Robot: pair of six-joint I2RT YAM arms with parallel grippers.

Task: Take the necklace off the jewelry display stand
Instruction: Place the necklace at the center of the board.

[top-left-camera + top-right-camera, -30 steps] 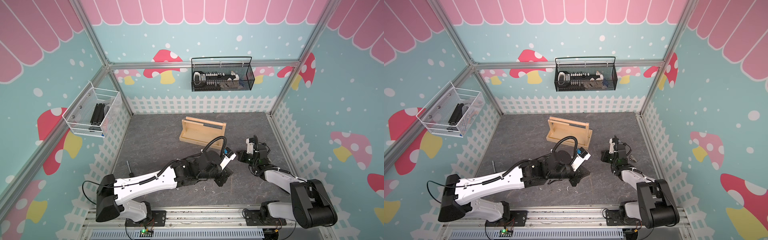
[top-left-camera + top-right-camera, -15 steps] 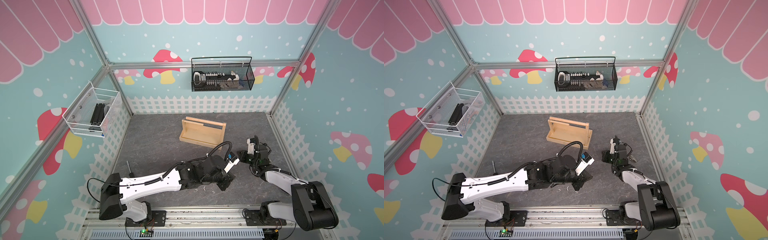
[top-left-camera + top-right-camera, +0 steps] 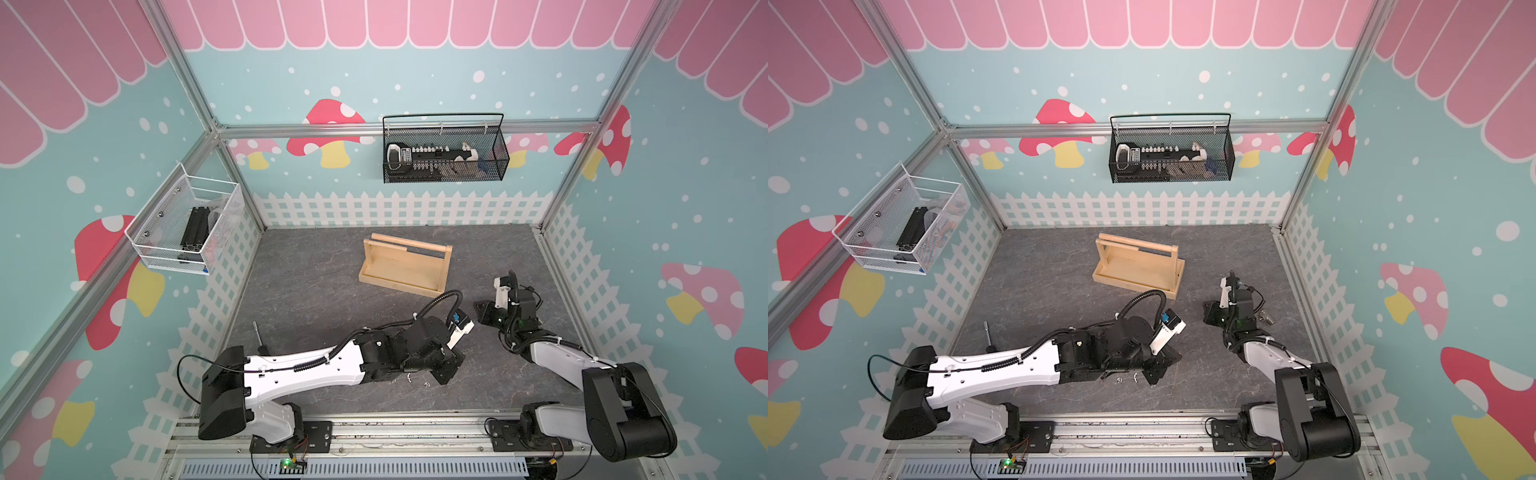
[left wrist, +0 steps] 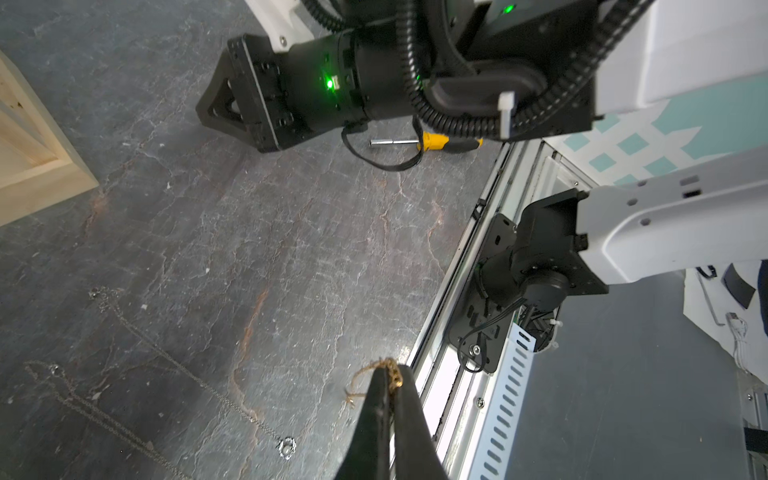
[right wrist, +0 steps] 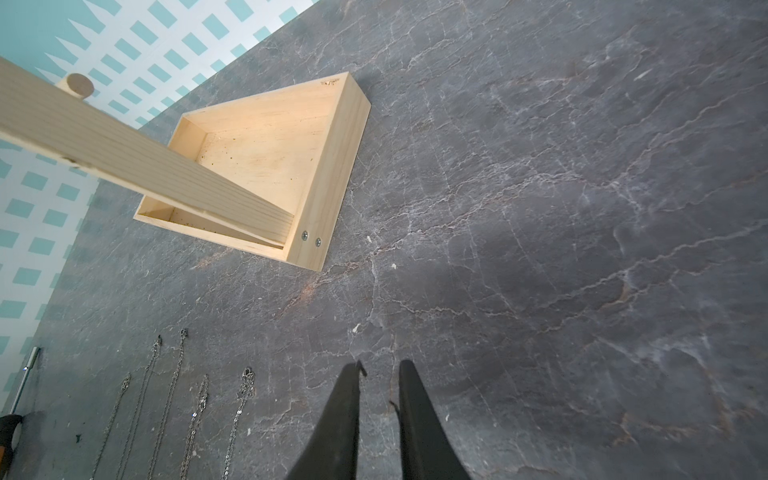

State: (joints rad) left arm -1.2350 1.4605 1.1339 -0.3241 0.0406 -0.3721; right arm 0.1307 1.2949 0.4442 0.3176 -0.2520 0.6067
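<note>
The jewelry display stand (image 3: pixel 399 286) is bare wood, necklace (image 4: pixel 394 374) gold metal, tabletop (image 3: pixel 316 291) matt stone.

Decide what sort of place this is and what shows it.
Probably a robot test booth dressed as a toy garden: a left robot arm and a right robot arm mounted on a metal rail, printed mushroom walls on a metal frame.

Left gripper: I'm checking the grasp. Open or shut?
Shut: the left wrist view shows the left gripper pinching the gold necklace.
</note>
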